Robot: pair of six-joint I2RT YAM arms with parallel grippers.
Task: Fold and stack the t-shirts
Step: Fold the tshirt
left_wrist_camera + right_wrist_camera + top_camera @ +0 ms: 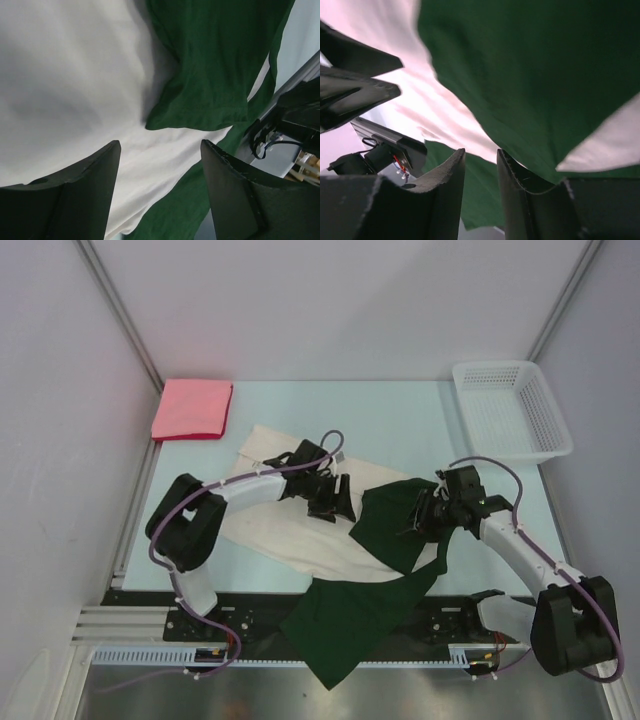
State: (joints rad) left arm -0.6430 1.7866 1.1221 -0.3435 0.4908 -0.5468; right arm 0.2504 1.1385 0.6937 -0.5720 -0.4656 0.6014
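The cream-and-dark-green shirt [290, 530] lies unfolded in the middle of the table [400, 430], between the two arms. Its cream part is spread flat on the left. A dark green part is folded over it on the right, and another green part hangs over the near edge and across the base rail. The pink-red shirt [192, 408] lies folded square at the far left corner, well apart from the first shirt.

The left gripper [160, 145] is over the cream cloth, just beside the edge of the green fold. Its fingers are spread, with only cloth seen below between them. From above, this gripper hides a piece of the cream cloth.

The right gripper [481, 152] is at the green fold. Its fingers stand with only a narrow gap. The green cloth reaches one finger, but I cannot tell if the cloth is pinched or only near. From above, the dark fingers are hard to separate from the dark cloth. In both wrist views the shirt is cut off by the frame.

A white mesh basket [497, 368] stands at the far right corner.
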